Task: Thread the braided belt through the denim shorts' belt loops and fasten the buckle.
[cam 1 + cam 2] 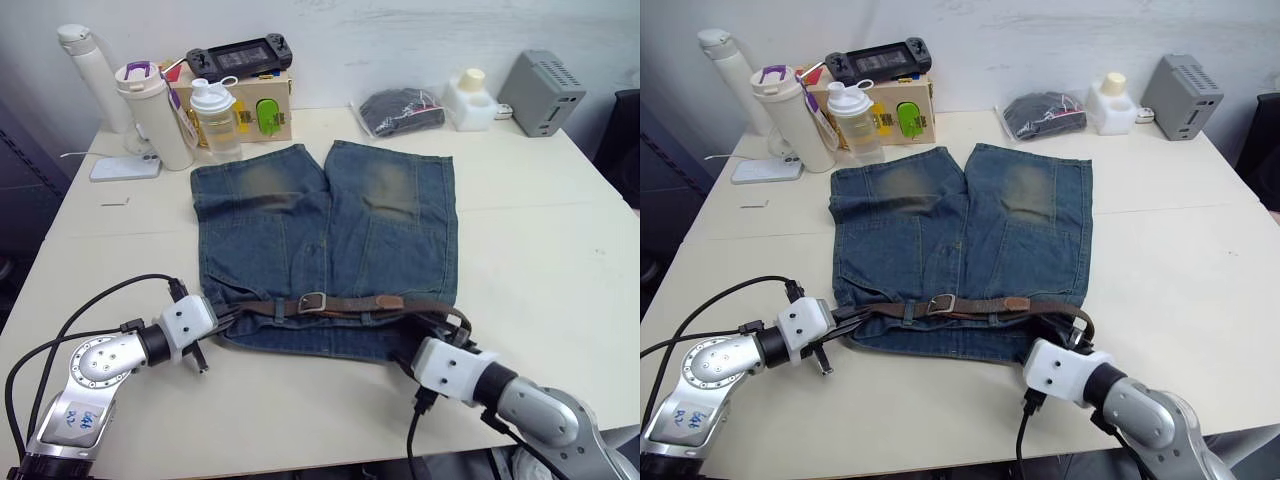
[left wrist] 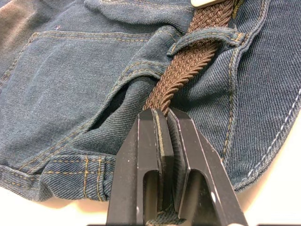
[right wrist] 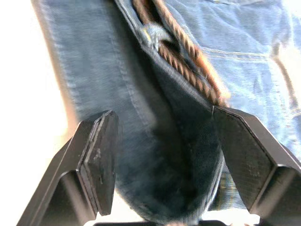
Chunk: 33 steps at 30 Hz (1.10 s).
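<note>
My left gripper is clamped on the dark-brown woven braided belt, both black fingers pinched together on the strap just short of the waistband's left end. The strap is soft and limp, so I judge it will fold or bunch if pushed; it should follow better when pulled from close to where it enters a loop. Its weave gives the pads grip, so slipping seems unlikely. Just ahead of my fingertips the strap runs under one of the short denim belt loops, sewn in the same blue as the cloth.

My right gripper stands open, fingers spread wide, straddling the right end of the waistband with the cloth between them but not pinched. The belt passes just beyond its right finger, through another loop.

The faded blue-grey denim shorts lie flat on the pale table, waistband toward me, legs pointing away, tan worn patches on each leg. The denim is floppy and light; I expect it to drag along unless one gripper pins it.

The small rectangular silver buckle sits between my two grippers, at the waistband's middle, with the brown leather tip lying past it toward my right gripper. From here I cannot tell whether the prong is seated.
</note>
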Each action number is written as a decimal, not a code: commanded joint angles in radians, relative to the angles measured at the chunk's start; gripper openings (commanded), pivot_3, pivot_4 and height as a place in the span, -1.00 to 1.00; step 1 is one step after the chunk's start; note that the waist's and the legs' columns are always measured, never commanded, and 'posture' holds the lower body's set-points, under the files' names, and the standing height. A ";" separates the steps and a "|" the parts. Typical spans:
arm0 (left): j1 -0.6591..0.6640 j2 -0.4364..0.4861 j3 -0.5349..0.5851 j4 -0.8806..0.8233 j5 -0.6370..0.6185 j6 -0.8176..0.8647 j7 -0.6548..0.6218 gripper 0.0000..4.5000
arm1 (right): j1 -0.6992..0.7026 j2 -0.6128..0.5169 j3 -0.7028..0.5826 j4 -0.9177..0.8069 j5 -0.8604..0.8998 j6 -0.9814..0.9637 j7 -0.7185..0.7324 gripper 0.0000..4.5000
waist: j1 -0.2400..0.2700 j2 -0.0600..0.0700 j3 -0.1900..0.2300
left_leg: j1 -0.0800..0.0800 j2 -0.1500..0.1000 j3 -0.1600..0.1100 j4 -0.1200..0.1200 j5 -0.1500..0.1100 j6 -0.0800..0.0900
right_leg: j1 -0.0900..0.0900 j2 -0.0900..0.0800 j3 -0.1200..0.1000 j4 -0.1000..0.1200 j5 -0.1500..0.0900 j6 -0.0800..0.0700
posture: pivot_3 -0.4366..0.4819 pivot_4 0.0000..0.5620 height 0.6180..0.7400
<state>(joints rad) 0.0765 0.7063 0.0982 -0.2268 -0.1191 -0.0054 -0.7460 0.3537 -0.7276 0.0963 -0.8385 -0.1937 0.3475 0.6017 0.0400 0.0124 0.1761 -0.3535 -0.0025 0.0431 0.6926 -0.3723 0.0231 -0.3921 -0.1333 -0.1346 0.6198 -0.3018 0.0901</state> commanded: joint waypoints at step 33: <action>-0.023 -0.023 -0.029 0.010 -0.005 0.005 -0.025 -1.00 | 0.016 0.015 -0.036 0.068 -0.236 -0.093 -0.028 0.53 | 0.011 -0.002 0.003 | -0.001 0.000 0.000 0.001 0.001 0.000 | 0.000 0.001 0.000 0.001 0.000 0.000 | -0.05 -0.47 0.18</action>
<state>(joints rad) 0.0476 0.6811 0.0722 -0.2237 -0.1194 -0.0031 -0.7633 0.3769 -0.7111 0.0766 -0.7757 -0.4006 0.2550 0.5884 0.0509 0.0109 0.1795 -0.3541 -0.0025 0.0432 0.6938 -0.3718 0.0234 -0.3925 -0.1327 -0.1344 0.6203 -0.3017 0.0903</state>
